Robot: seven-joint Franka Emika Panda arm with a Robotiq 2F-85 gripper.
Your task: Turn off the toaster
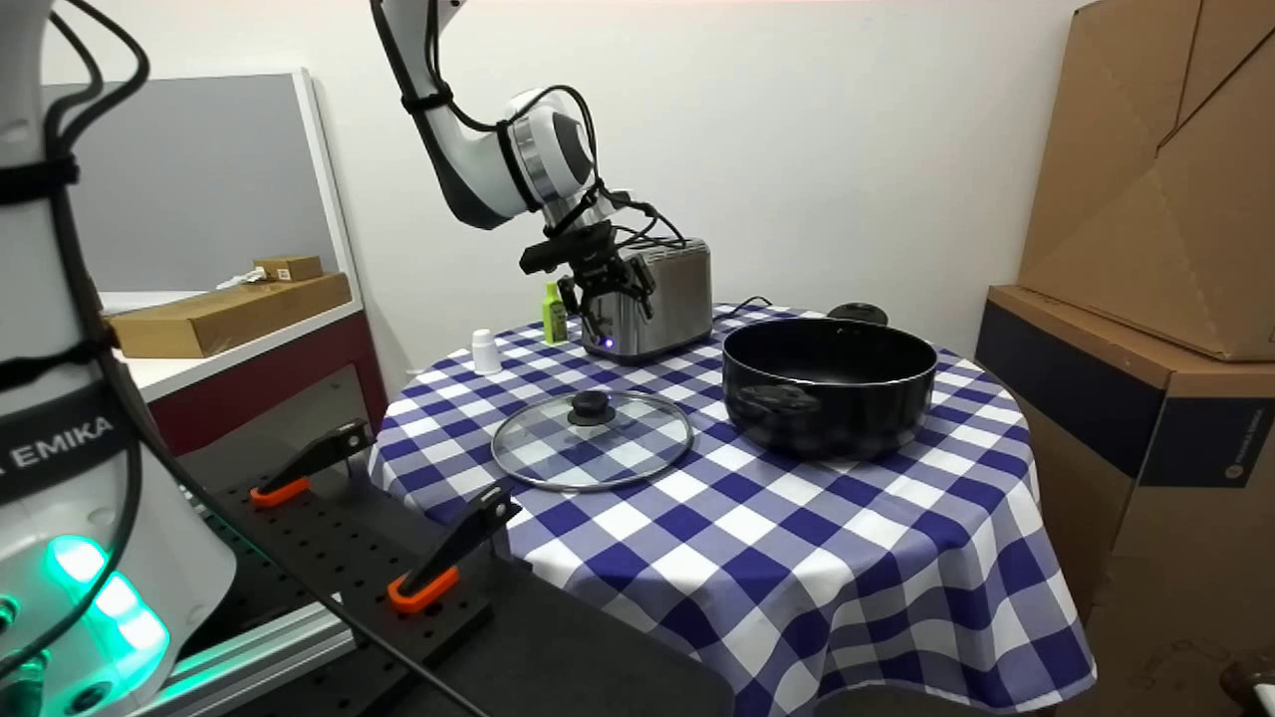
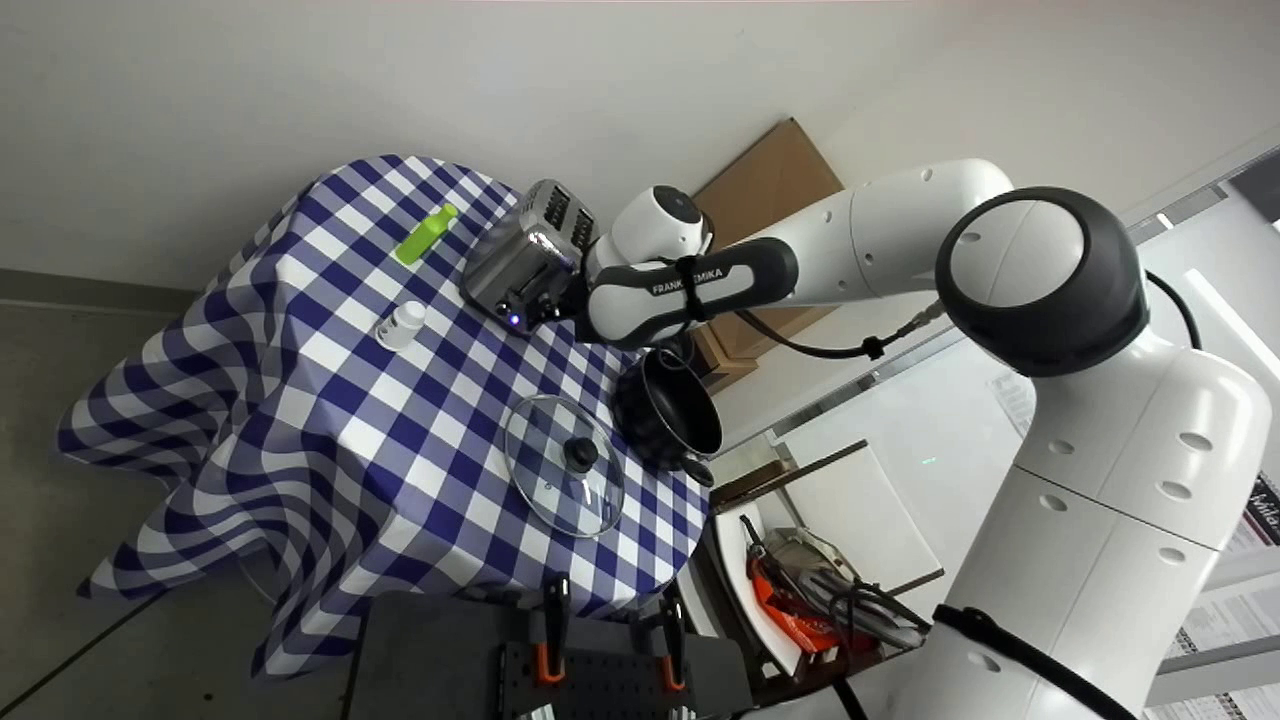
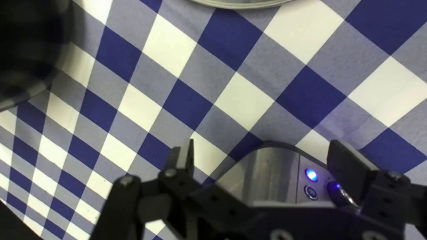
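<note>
The silver boxy toaster (image 1: 685,294) stands on the checkered cloth at the back of the table. It also shows in an exterior view (image 2: 508,262) and at the bottom of the wrist view (image 3: 267,173). Its control face has a button lit blue (image 3: 311,175), a dark button (image 3: 311,192) below it, and a dark knob (image 3: 339,194). My gripper (image 3: 262,148) is open and empty, tilted down over the toaster's control end (image 1: 624,317). In the wrist view the right finger overlaps the knob; I cannot tell if they touch. The gripper body hides the toaster's upper part there.
A black pot (image 1: 832,413) and a glass lid (image 1: 593,458) lie on the table in front of the toaster. A white bottle (image 1: 486,355) and a green bottle (image 1: 554,315) stand beside it. Cardboard boxes (image 1: 1165,199) are stacked past the pot.
</note>
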